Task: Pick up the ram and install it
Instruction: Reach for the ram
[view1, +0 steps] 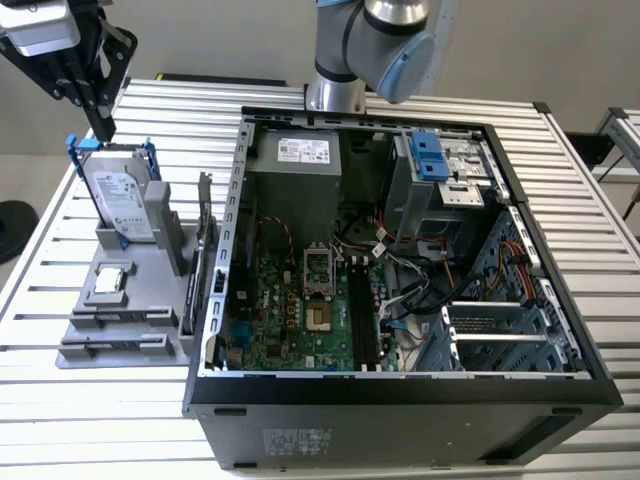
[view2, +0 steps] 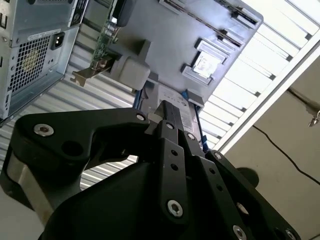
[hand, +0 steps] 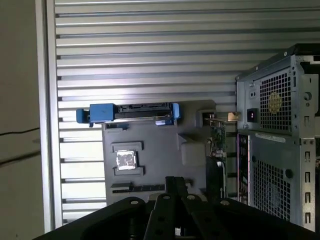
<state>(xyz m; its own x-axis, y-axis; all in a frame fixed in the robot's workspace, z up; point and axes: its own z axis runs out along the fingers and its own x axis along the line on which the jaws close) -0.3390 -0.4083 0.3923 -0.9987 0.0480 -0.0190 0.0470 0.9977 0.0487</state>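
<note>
The ram is a thin dark stick standing on its long edge in a slot of the grey holder, just past the small square silver chip. My gripper hangs at the exterior view's upper left, above the far end of the upright silver hard drive, well away from the ram. In both wrist views its black fingers come together to a narrow tip with nothing between them. The open computer case lies beside the holder, with its dark memory slots on the green board.
A green expansion card stands upright at the holder's edge nearest the case. The case's metal wall rises close to it. Everything rests on a ribbed metal table, whose edge runs on the exterior view's left.
</note>
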